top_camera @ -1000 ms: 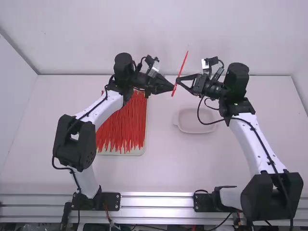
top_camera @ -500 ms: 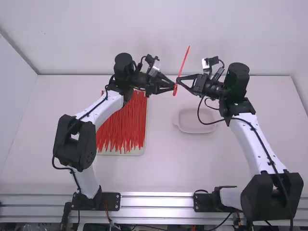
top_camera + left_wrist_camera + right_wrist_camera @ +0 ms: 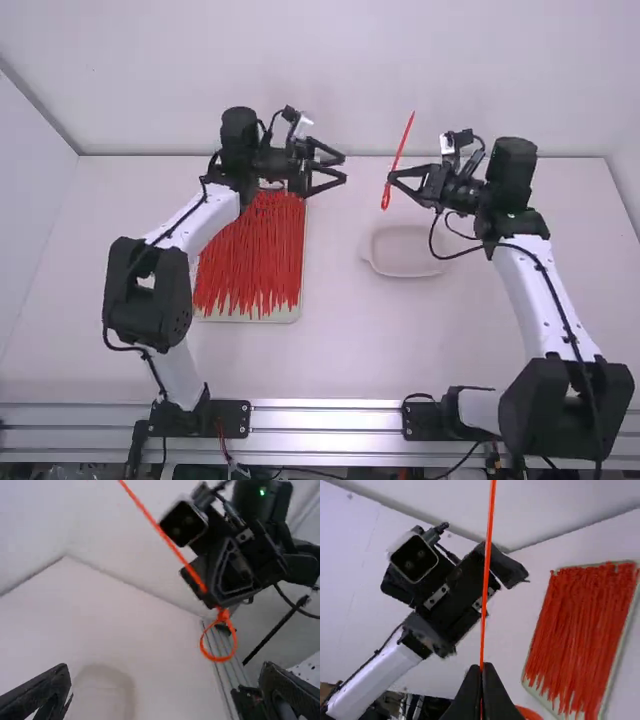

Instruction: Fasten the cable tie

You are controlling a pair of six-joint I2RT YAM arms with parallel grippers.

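A flat pale tray (image 3: 292,315) heaped with loose red plastic cable ties (image 3: 255,255) lies left, its far end hidden under the left arm. The left gripper (image 3: 338,167) hangs there, fingers spread. To its right, apart, the right gripper (image 3: 392,180) pinches a looped red cable tie (image 3: 401,150) aloft, above a shallow white dish (image 3: 405,262).

white links (image 3: 532,292), black joints (image 3: 150,296), looping black cables (image 3: 432,234), green status light (image 3: 261,491)

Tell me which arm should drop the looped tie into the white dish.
Right. The right gripper is shut on the tie, near the dish. The left gripper is open and empty, farther off by the pile.
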